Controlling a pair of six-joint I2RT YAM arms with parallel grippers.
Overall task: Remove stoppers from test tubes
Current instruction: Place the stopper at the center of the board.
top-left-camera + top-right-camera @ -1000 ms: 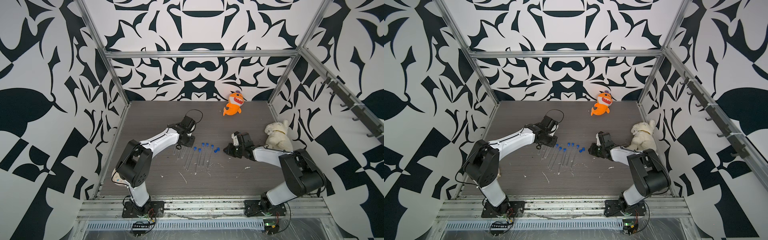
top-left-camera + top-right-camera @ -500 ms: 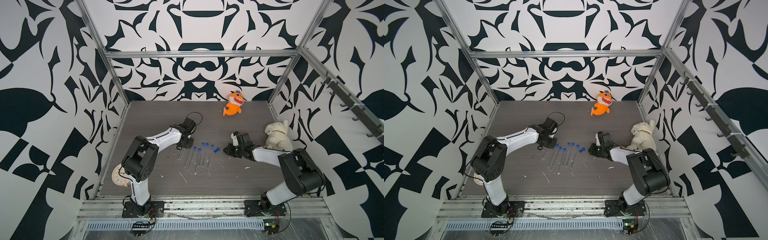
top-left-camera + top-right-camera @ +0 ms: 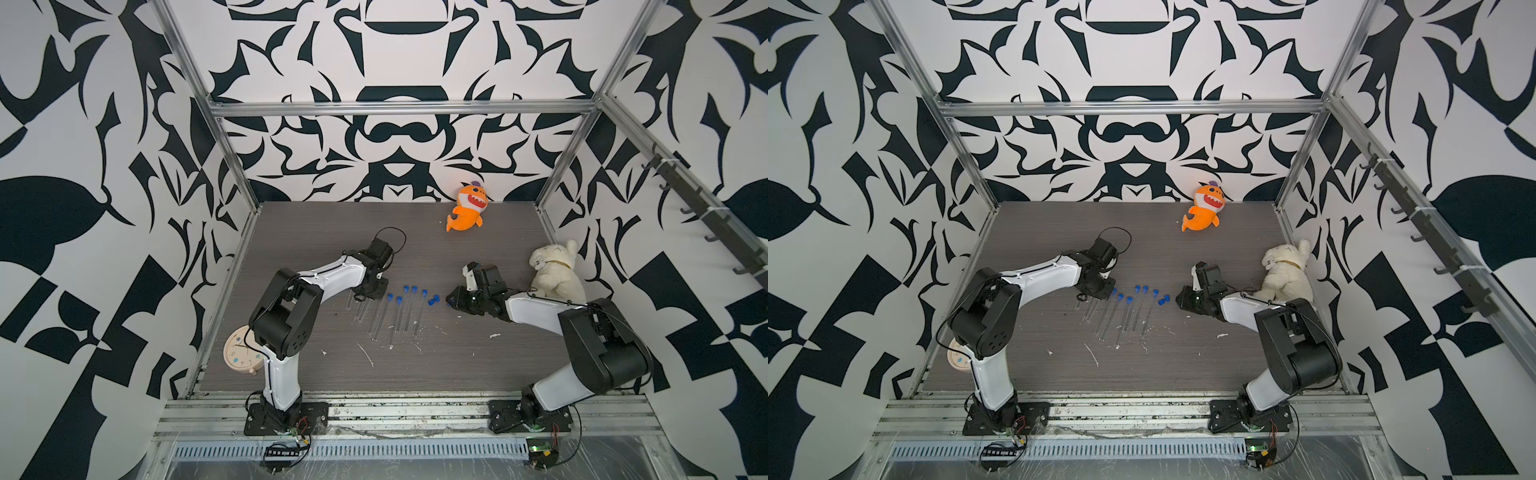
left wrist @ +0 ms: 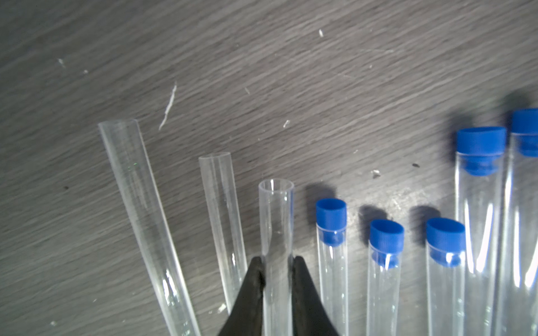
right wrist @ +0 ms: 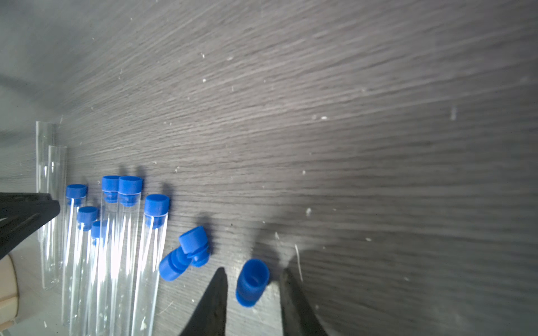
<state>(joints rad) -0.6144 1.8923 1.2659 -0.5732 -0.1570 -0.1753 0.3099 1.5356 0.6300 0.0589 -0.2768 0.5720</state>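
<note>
From my remote station I see the test tubes (image 3: 395, 316) lying side by side in a loose row on the grey wood-grain table (image 3: 415, 365), between the two arms, mouths pointing toward the back wall. The left arm (image 3: 332, 278) is down at the row's left end. Its wrist view shows the jaws pinched tight on an unstoppered test tube (image 4: 276, 221), gripping just below the open mouth. Two more open tubes (image 4: 221, 209) lie on one side of it, and capped tubes with blue stoppers (image 4: 331, 216) lie on the other. In the right wrist view I count six tubes with stoppers in (image 5: 130, 186). The right arm (image 3: 536, 311) reaches in low from the other end, and its jaws stand clearly parted. A loose stopper (image 5: 251, 282) lies on its side on the table in the gap between them, touched by neither tip as far as I can tell. Two more loose stoppers (image 5: 185, 256) lie against each other just beside it, between that one and the nearest capped tube; both top views show this pair (image 3: 1163, 300). An orange shark plush (image 3: 465, 208) lies at the back wall, and a white plush (image 3: 555, 274) sits beside the right arm. A small clock (image 3: 239, 353) is by the left arm's base, its dial markings too small to read.
</note>
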